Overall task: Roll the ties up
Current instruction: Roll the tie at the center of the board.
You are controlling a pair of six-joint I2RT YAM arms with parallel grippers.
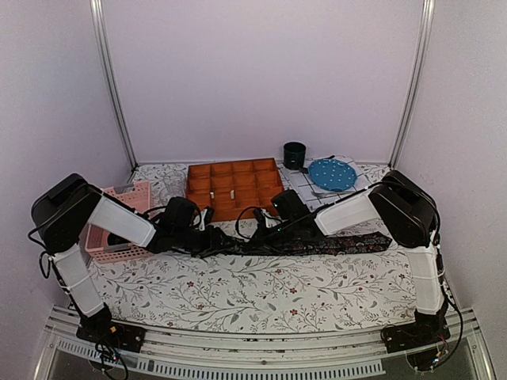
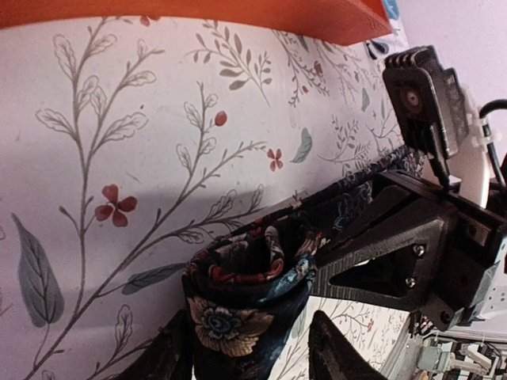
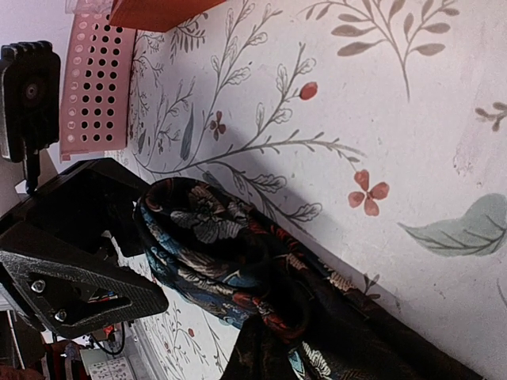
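One dark floral tie (image 1: pixel 333 242) lies across the middle of the table, its flat length running right. Its left end is wound into a loose roll (image 2: pixel 245 289), which also fills the right wrist view (image 3: pixel 210 229). My left gripper (image 2: pixel 245 328) stands open around the roll: one finger touches it, and a gap shows beside the other finger (image 2: pixel 341 348). My right gripper (image 2: pixel 318 273) comes in from the right and is shut on the tie at the roll. In its own view the right gripper's dark fingers show at the bottom, against the cloth. In the top view the left gripper (image 1: pixel 204 229) and right gripper (image 1: pixel 261 226) meet at the roll.
An orange compartment tray (image 1: pixel 234 188) sits just behind the grippers. A pink perforated basket (image 1: pixel 127 226) stands at the left under the left arm. A dark cup (image 1: pixel 295 154) and a blue dotted plate (image 1: pixel 331 172) are at the back right.
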